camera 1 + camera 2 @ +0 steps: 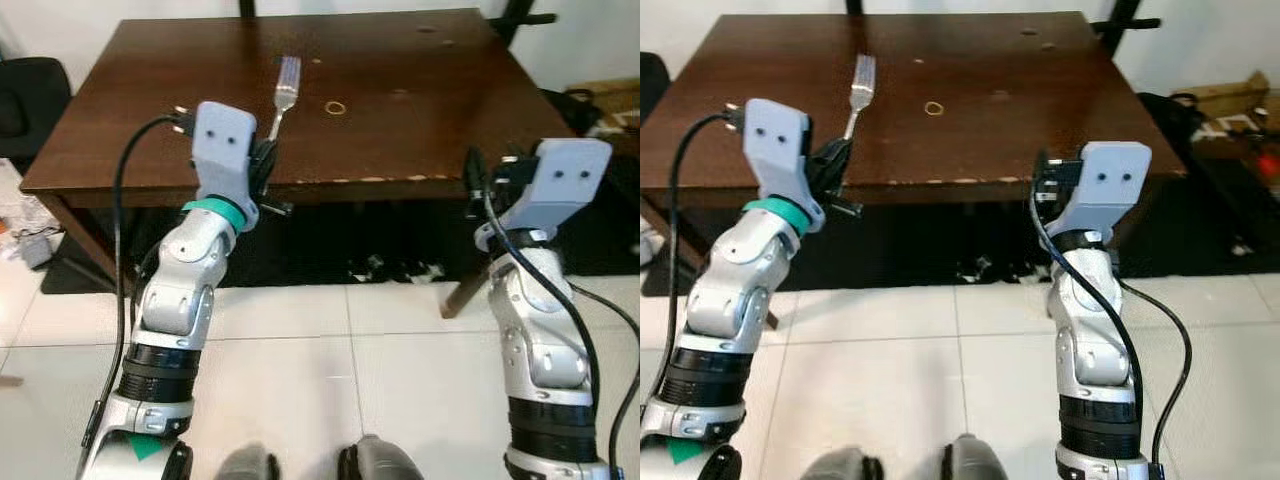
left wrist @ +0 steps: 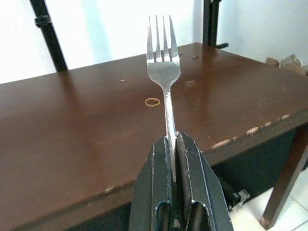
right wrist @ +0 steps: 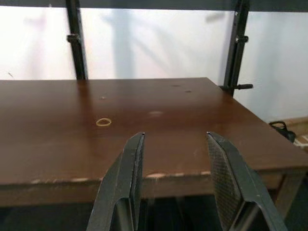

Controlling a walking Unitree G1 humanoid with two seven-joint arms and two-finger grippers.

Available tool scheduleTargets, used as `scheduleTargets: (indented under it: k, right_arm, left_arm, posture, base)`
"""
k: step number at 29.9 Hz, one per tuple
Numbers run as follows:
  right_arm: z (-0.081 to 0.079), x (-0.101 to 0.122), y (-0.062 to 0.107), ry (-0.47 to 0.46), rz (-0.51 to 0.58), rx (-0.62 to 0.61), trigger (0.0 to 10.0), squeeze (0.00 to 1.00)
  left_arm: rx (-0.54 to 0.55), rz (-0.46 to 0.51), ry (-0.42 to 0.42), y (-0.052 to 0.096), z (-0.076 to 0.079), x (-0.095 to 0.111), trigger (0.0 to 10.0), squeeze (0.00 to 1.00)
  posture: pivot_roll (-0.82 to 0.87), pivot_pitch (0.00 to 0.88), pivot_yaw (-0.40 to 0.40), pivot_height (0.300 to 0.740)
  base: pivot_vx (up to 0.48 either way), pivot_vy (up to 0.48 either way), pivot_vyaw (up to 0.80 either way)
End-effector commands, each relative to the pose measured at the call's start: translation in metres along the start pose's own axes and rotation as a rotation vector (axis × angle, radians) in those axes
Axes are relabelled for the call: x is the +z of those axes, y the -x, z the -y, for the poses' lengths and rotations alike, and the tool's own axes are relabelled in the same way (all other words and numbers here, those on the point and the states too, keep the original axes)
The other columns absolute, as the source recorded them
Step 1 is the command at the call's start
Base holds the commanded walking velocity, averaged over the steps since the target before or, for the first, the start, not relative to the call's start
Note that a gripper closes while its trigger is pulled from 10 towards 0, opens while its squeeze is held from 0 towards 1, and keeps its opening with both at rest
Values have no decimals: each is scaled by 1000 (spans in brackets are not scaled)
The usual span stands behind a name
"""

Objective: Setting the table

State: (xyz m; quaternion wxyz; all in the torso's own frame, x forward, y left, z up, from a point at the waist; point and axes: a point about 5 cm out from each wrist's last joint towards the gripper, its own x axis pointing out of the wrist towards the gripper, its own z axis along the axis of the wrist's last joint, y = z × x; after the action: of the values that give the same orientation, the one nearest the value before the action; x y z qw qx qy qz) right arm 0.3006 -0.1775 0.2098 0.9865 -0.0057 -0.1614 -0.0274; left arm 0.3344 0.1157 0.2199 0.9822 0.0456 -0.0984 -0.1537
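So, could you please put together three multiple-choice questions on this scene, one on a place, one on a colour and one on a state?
1. Where does the small ring lie?
A. on the tiled floor
B. on the table
C. in the right gripper

2. What colour is the table top?
A. white
B. dark brown
C. green

3. How does the left gripper stand?
A. shut on the fork
B. open
C. shut on nothing

Answers:
1. B, the ring rests on the wood beyond the fork.
2. B, the wood is dark brown.
3. A, its fingers clamp the fork's handle, tines pointing over the table; the right gripper is open.
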Motion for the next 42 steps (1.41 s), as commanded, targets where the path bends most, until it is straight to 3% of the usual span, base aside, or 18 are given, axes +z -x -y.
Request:
scheduleTargets:
  k: [1,31,42]
  right_arm:
    - [-2,-2,1,1,-5,8,10000,0]
    - [-3,-4,2,1,-15,10,10000,0]
    - [-2,-15,7,1,-46,6,10000,0]
  left_arm:
    - [10,-5,-2,1,-3,-2,10000,0]
    - [5,-9,-4,1,-2,-3,10000,0]
    - [13,-80,-5,6,-6,-23,10000,0]
  posture:
    - [-47,0,69,740]
    - [-45,0,75,740]
    - [-39,5,73,740]
  base:
    - [-270,0,0]
    - [-268,0,0]
    - [-94,0,0]
